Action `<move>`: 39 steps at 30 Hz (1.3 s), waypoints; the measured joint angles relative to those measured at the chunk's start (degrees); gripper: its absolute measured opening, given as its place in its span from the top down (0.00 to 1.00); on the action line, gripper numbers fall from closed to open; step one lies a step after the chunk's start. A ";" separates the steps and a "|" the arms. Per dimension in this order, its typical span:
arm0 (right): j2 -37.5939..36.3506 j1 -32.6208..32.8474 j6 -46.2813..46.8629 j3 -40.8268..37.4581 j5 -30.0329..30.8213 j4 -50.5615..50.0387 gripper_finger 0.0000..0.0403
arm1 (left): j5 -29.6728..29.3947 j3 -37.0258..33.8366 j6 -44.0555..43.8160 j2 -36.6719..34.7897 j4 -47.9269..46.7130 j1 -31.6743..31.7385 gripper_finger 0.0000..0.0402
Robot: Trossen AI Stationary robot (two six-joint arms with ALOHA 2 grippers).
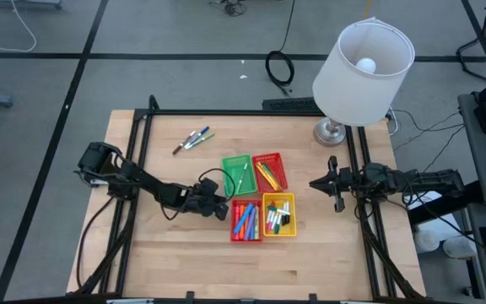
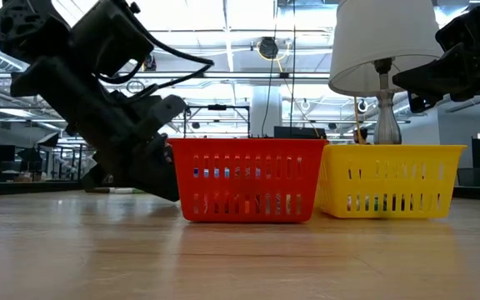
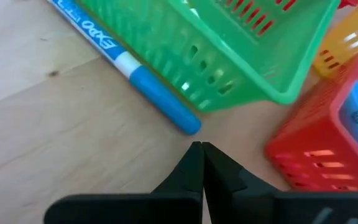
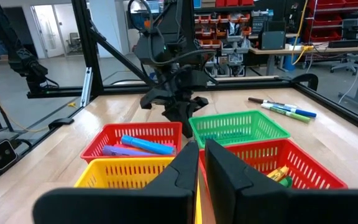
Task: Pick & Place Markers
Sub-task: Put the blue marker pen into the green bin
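Now, left gripper (image 3: 201, 149): closed, empty, low by the green basket (image 1: 235, 175)
Right gripper (image 1: 334, 184): closed, empty, near lamp (image 1: 363, 63)
Markers (image 1: 192, 139): some loose on wooden table (image 1: 175, 245)
Blue marker (image 3: 123, 59): touching green basket
Room: big workshop

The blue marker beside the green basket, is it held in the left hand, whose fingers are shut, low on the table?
Not quite. The blue marker is not held: the left wrist view shows it lying on the table against the green basket, just ahead of the left hand. The rest stands: that hand's fingers are shut, and it is low on the table.
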 joint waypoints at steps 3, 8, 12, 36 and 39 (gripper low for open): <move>0.00 -0.01 0.00 0.00 0.00 0.02 0.96 | -0.15 0.00 0.19 0.42 0.56 0.39 1.00; 0.00 0.01 0.00 0.00 0.00 0.02 0.96 | 1.36 0.13 -0.10 1.35 2.55 1.06 1.00; 0.00 0.01 0.00 0.02 0.00 0.04 0.96 | 1.02 0.15 -0.98 3.49 3.99 1.25 1.00; 0.00 -0.01 -0.01 0.01 0.00 0.04 0.96 | -1.24 0.11 -2.36 4.80 3.27 1.79 1.00; 0.00 0.00 -0.01 0.02 0.00 0.04 0.96 | -0.69 0.11 -2.38 4.80 3.23 1.53 1.00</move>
